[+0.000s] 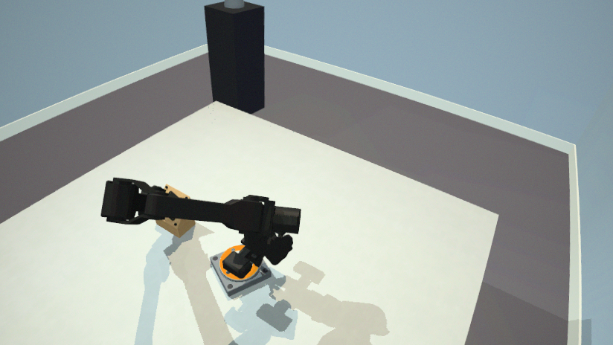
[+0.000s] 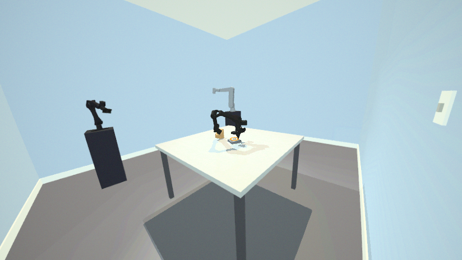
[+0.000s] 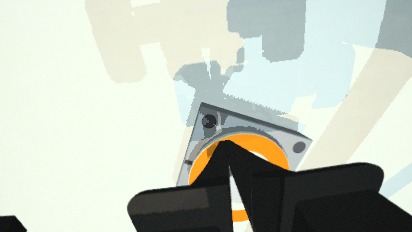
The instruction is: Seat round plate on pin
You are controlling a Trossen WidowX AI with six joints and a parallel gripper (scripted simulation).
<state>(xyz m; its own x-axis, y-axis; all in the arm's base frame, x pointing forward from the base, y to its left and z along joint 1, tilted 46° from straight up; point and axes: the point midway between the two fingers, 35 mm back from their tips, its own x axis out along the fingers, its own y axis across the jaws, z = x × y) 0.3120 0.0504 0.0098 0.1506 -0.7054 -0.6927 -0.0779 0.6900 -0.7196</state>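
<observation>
Round orange plate [image 3: 260, 145] — sits on the square grey metal base [image 3: 220, 122], near the middle of the white table top [image 1: 343, 205]. The black parallel-jaw gripper [image 3: 229, 150] is directly over it, jaws shut tight together with nothing between them, the two fingers meeting in a single point. In the wrist view that point lies over the plate's far arc; whether the tips actually touch the plate cannot be told. The fingers hide most of the ring, so the tab, the hole beside it and the pin cannot be made out, nor whether the plate lies flat.

Base: one corner shows a dark round screw head [image 3: 208, 120], the neighbouring corner a smaller grey one [image 3: 299, 147]. In the top view the orange ring [image 1: 225, 262] shows on either side of the gripper body, with the grey base's corners sticking out around it.

Outward — the black arm [image 1: 201, 210] reaches roughly level across the table from its tan wooden mount block [image 1: 175, 224], then bends down at the wrist onto the base. Arm shadows fall across the table toward the near edge. A tall black pedestal [image 1: 234, 55] stands beyond the table's far corner. In the exterior view a second dark pedestal [image 2: 105, 156] with a small black arm stands on the floor, well apart from the table.
</observation>
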